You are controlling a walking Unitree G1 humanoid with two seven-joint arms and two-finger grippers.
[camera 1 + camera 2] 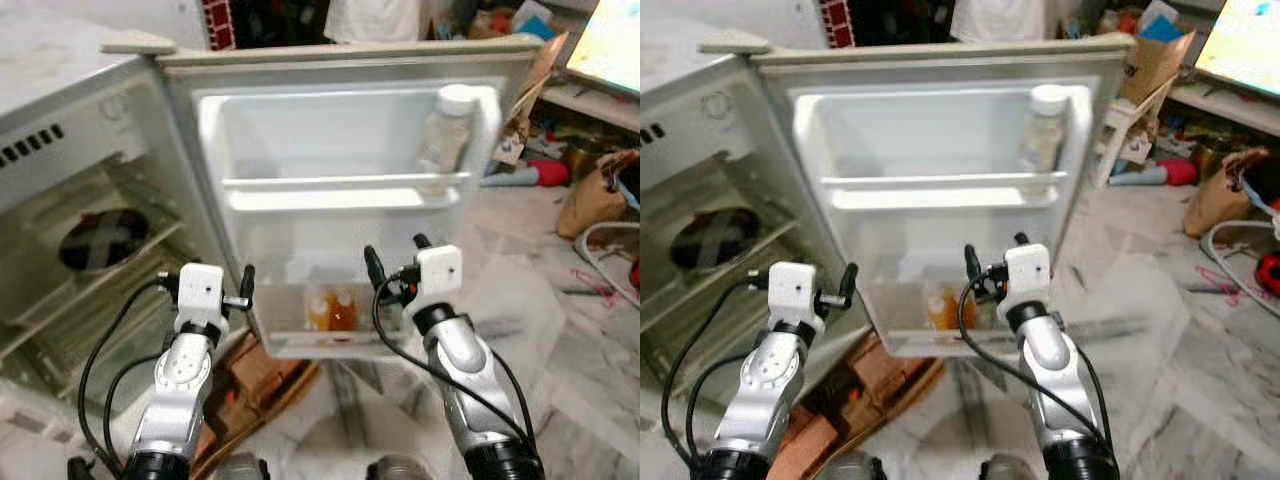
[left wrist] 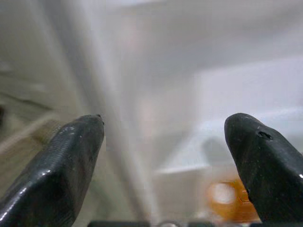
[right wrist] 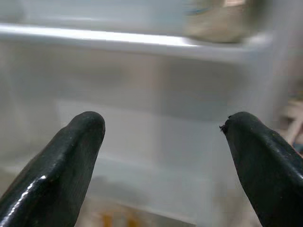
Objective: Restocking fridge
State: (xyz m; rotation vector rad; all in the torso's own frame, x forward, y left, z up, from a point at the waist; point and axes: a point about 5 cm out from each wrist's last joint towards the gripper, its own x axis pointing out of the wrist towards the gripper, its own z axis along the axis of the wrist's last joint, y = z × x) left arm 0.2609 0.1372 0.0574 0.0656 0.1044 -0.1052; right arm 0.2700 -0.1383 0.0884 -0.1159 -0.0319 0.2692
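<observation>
We face the open fridge door [image 1: 340,140]; left gripper [image 2: 165,156] and right gripper [image 3: 161,156] spread, empty; next, fetch stock.

Open fridge [image 1: 90,150]; door shelves [image 1: 340,190] hold bottles [image 1: 332,308].

No legible text, brand, number or sign is present. The jar [image 1: 447,137] in the upper shelf of the fridge door [image 1: 350,200] carries no readable label. The two orange bottles [image 1: 332,310] in the lower door shelf show no readable print; their surfaces are blurred.
</observation>
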